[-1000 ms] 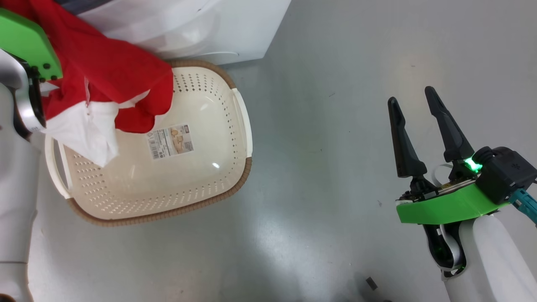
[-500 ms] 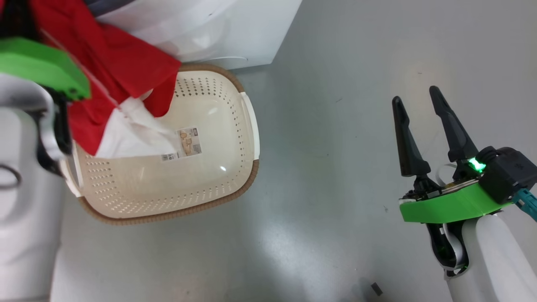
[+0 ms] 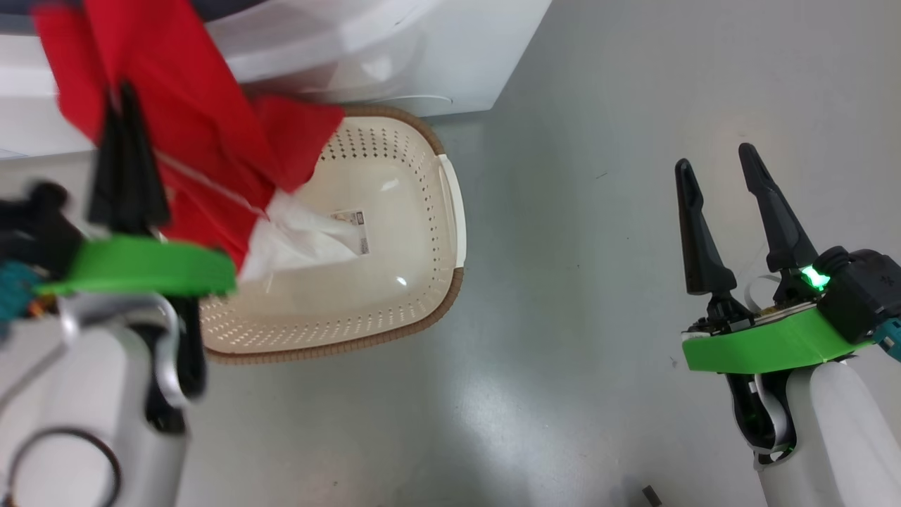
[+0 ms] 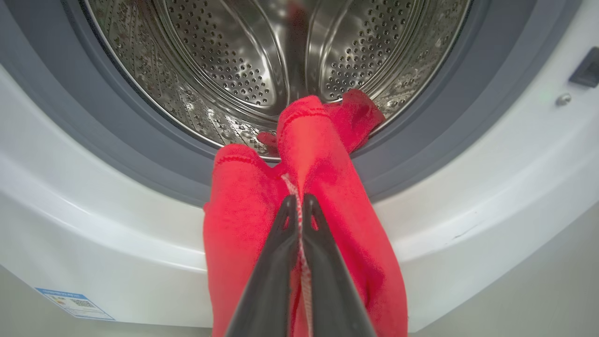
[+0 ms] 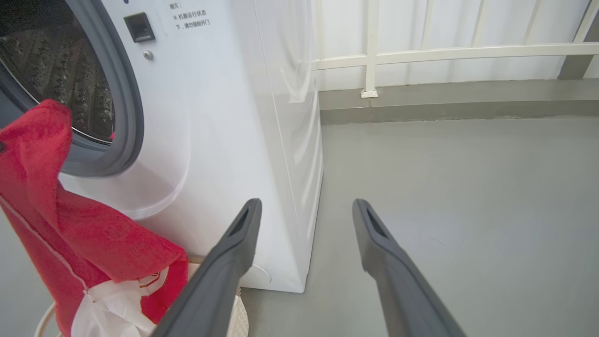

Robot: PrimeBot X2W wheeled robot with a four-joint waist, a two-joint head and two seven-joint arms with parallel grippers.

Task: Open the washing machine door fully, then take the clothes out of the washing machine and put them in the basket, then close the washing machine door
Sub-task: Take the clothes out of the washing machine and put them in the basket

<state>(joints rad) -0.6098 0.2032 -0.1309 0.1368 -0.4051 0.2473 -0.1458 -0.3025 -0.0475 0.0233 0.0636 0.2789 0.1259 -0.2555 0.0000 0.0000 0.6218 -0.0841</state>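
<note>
Looked down on a grey floor around the white washing machine, with a pale railing beyond its right side. Found the basket on the floor just in front of the washing machine. Had the left hand pressed together on the red clothes, right before the washing machine's open drum, the white part drooping over the basket. Held the right hand well off to the washing machine's right, fingers spread apart above the floor.
</note>
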